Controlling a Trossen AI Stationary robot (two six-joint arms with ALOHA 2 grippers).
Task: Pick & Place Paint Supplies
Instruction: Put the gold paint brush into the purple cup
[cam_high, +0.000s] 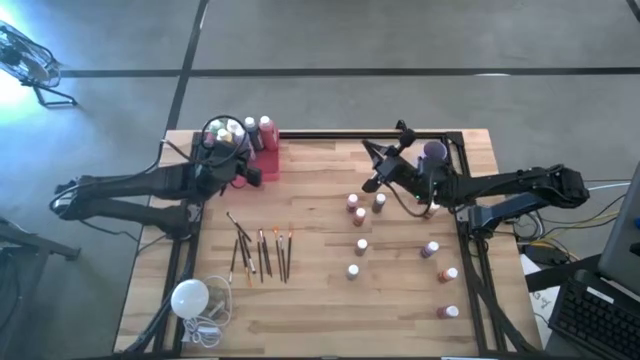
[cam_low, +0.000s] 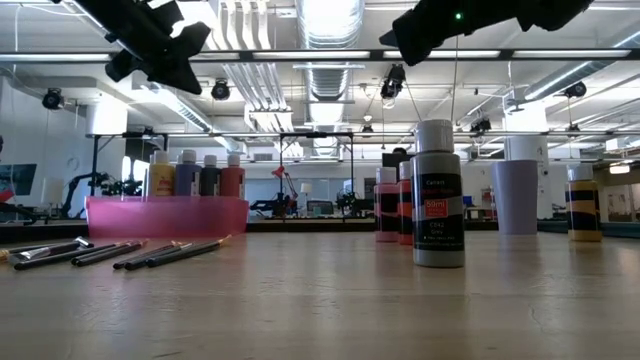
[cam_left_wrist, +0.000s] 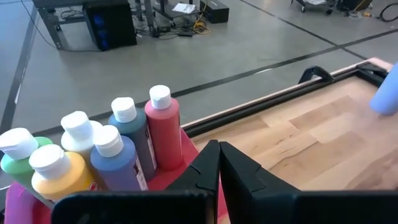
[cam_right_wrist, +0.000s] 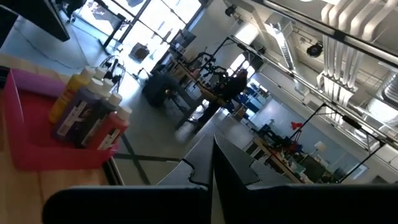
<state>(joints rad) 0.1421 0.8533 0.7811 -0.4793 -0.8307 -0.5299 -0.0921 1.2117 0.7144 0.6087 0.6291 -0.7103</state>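
A pink tray (cam_high: 268, 160) at the far left of the table holds larger white-capped bottles, red (cam_left_wrist: 163, 134), blue (cam_left_wrist: 127, 146), yellow (cam_left_wrist: 59, 177) and green (cam_left_wrist: 15, 155), standing upright. Small white-capped bottles (cam_high: 361, 246) stand scattered over the right half. Thin brushes (cam_high: 262, 252) lie flat left of centre. My left gripper (cam_left_wrist: 219, 163) is shut and hovers high above the tray, empty. My right gripper (cam_right_wrist: 211, 155) is shut, raised over the far right part of the table (cam_high: 375, 168), and faces the tray.
A white bulb with a cord (cam_high: 190, 297) lies at the near left corner. A lavender cup (cam_high: 435, 152) stands at the far right, close to my right arm. A black frame (cam_high: 330, 135) runs along the table's edges. Bare wood shows between the brushes and the small bottles.
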